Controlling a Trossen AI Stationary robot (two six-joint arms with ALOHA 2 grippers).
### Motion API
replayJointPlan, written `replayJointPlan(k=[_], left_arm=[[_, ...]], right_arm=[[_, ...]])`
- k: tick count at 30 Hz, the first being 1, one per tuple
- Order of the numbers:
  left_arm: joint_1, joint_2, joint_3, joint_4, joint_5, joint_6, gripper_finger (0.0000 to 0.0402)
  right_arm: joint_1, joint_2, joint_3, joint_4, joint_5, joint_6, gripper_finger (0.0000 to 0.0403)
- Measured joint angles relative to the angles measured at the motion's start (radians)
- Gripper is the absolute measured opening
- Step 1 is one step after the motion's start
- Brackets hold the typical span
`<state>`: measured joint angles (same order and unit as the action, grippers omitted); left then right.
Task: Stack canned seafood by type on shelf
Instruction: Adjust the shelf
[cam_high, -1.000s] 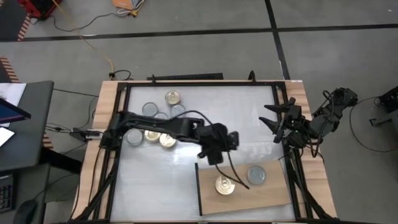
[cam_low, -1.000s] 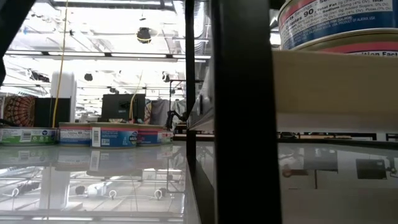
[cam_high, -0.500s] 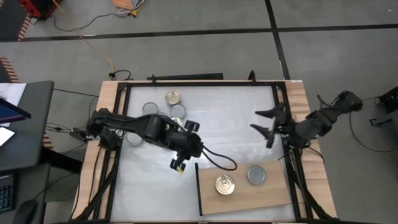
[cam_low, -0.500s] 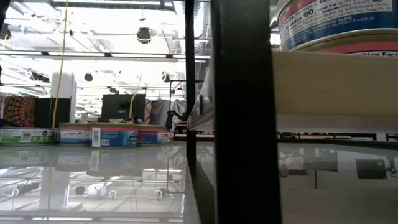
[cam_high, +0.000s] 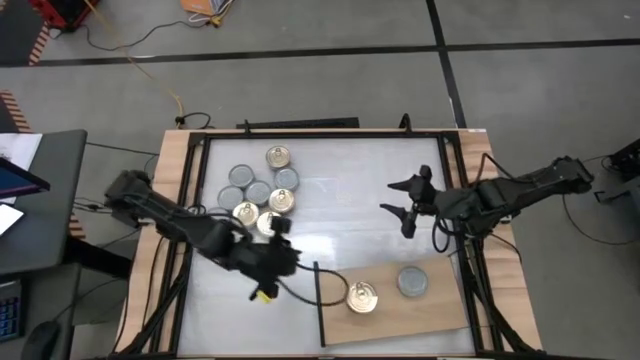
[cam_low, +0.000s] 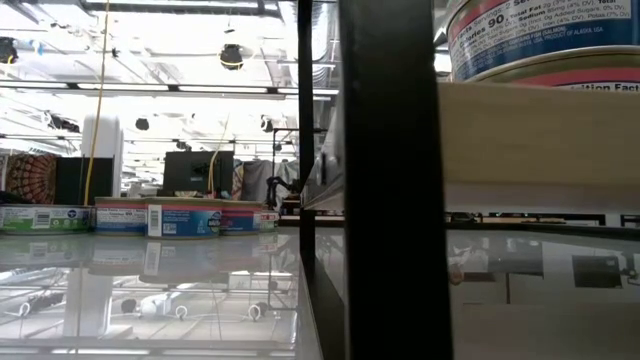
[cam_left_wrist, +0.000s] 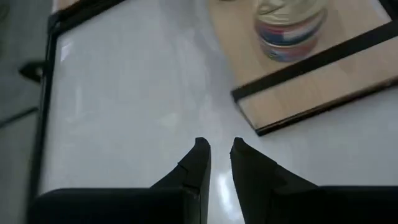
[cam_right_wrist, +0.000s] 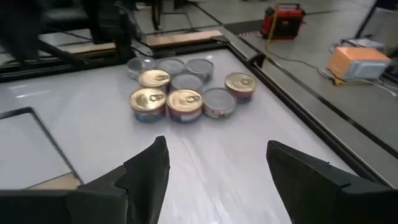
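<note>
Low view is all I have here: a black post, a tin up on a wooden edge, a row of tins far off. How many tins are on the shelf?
Observer: At least three on the shelf: a gold-lidded tin stacked on another tin, and a silver-lidded tin beside them.
Operator: And where are the arms?
Observer: The left gripper is over bare table just off the shelf's corner, fingers nearly closed and holding nothing.
Operator: The right one?
Observer: The right gripper is open over the table's middle, facing the cluster of loose tins.
</note>
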<state>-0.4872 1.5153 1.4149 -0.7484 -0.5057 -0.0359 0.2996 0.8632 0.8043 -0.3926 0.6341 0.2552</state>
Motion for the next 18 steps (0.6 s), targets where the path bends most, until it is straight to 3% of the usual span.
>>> replayJointPlan(k=[4,8,12,18], left_arm=[[0.006,-0.121,-0.314,0.343,-0.024,-0.148,0.0060],[0.008,-0.141,-0.556,0.727,-0.024,-0.148,0.0084],[0.015,-0.140,-0.677,0.972,-0.015,-0.135,0.0126],[0.032,-0.120,-0.745,1.114,0.065,-0.145,0.0197]], right_arm=[[0.000,-0.008,0.000,0.043,-0.011,-0.028,0.0295],[-0.015,-0.018,0.000,0.037,-0.011,-0.026,0.0295],[-0.035,-0.020,0.000,0.034,-0.011,-0.019,0.0295],[-0.063,-0.019,0.000,0.031,-0.015,-0.012,0.0295]])
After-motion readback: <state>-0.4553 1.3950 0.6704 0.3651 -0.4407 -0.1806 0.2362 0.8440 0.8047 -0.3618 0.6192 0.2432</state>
